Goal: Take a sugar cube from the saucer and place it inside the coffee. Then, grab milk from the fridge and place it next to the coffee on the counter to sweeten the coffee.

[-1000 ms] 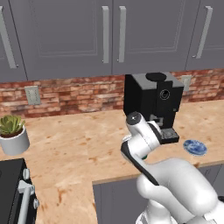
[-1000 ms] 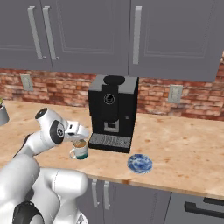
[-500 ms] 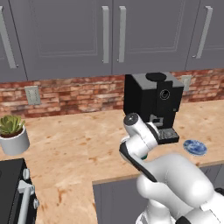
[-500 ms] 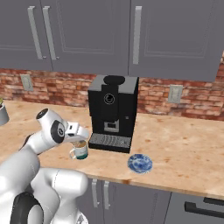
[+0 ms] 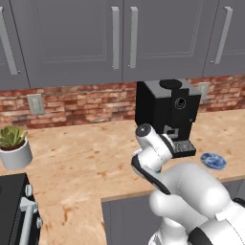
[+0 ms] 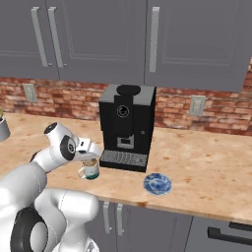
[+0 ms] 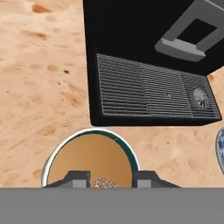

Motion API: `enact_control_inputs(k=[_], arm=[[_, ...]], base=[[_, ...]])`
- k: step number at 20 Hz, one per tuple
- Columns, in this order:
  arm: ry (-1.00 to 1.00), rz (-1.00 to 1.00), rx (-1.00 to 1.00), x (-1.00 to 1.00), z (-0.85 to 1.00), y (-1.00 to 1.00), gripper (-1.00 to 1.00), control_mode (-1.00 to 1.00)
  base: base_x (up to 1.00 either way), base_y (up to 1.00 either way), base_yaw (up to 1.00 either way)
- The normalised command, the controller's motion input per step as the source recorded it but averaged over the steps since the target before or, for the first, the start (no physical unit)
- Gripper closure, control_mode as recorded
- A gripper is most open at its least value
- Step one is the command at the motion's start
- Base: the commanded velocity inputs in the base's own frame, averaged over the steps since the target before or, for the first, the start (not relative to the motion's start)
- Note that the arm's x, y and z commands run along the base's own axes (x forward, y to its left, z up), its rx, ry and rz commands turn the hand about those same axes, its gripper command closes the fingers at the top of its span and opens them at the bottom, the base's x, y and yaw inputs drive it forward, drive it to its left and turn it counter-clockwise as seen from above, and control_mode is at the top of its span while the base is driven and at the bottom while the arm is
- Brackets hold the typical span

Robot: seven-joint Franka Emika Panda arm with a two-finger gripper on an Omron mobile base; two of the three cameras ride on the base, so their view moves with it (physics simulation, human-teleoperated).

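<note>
I saw brown coffee (image 7: 89,162) in a pale mug with a teal rim, a speckled sugar cube (image 7: 104,182), a blue, pale-mottled saucer (image 6: 157,183), a black coffee machine (image 6: 127,125), a tan-orange mottled counter (image 5: 86,162), red brick backsplash (image 5: 81,103) and grey cabinets (image 5: 72,40).

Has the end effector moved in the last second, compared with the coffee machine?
No. In the right base view, the end effector stays over the coffee, left of the coffee machine.

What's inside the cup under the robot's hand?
The coffee is full of brown liquid. Just above it, the gripper is open over a small speckled sugar cube. Whatever lies under the brown surface can't be seen, and the grey band cuts off the mug's near edge.
</note>
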Motion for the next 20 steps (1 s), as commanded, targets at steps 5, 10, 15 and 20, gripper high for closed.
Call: enact_control_inputs(k=[5,10,15,20], arm=[[0.00,0.00,0.00,0.06,-0.09,-0.03,1.00,-1.00],[0.00,0.00,0.00,0.00,-0.04,0.00,-1.00,-1.00],[-0.03,0.00,0.00,0.00,0.00,0.00,-1.00,-1.00],[-0.06,0.00,0.00,0.00,0.00,0.00,-1.00,-1.00]], base=[[0.00,0.00,0.00],[0.00,0.00,0.00],[0.00,0.00,0.00],[0.00,0.00,0.00]])
